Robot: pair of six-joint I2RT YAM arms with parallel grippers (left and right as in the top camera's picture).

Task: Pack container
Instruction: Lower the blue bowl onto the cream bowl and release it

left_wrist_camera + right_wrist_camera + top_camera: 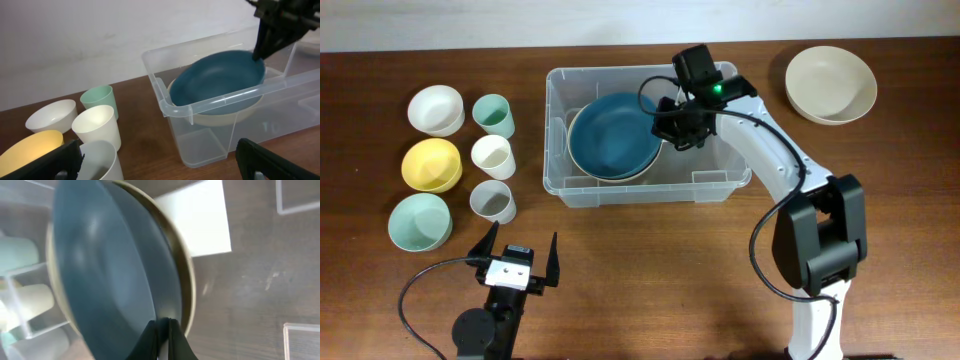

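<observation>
The clear container (552,130) stands at the table's middle back. Inside it a dark blue bowl (610,135) rests tilted on a cream bowl (620,177). My right gripper (670,128) is shut on the blue bowl's right rim. The right wrist view shows its fingers (164,325) pinching the blue bowl (110,265) rim, with the cream bowl (175,255) behind and the container's white label (200,220) below. My left gripper (516,255) stands open near the front edge, holding nothing. In the left wrist view it (157,155) faces the container (165,95) and blue bowl (215,75).
Left of the container are a white bowl (435,108), a green cup (493,113), a yellow bowl (430,163), a white cup (492,155), a grey cup (493,200) and a pale green bowl (419,220). A beige bowl (831,83) sits at back right.
</observation>
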